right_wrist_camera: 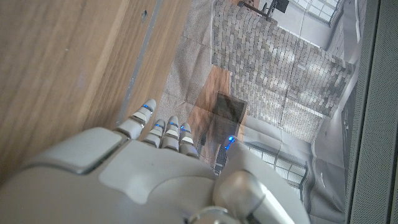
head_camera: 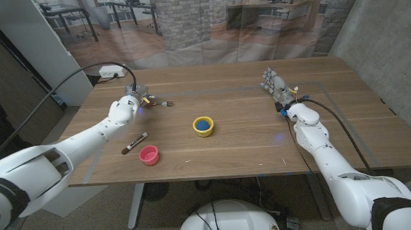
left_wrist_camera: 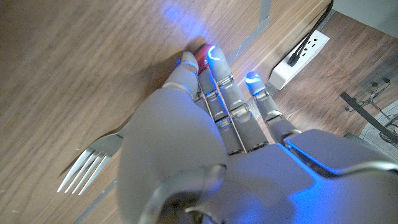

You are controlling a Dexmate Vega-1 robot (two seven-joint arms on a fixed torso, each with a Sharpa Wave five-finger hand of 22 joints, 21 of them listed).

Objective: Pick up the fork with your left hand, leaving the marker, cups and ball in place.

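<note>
Cup (head_camera: 149, 155), pink, sits nearest me beside the marker (head_camera: 134, 143), whose writing I can't read; farther on stands the yellow cup (head_camera: 203, 126) holding the ball (head_camera: 203, 122). Beyond, my left hand (head_camera: 133, 100) covers the fork's (head_camera: 162, 103) handle, grip unclear, while my right hand (head_camera: 277, 87) reaches out, fingers straight, holding nothing.

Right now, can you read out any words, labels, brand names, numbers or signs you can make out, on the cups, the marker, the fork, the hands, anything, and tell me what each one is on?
No readable text.
Dark marker: any print on its barrel is too small to read.
Yellow cup and pink cup: plain, no lettering.
Metal fork: no stamp visible.
White power strip: no legible markings.
Left hand and right hand: only blue lights, no writing.
</note>
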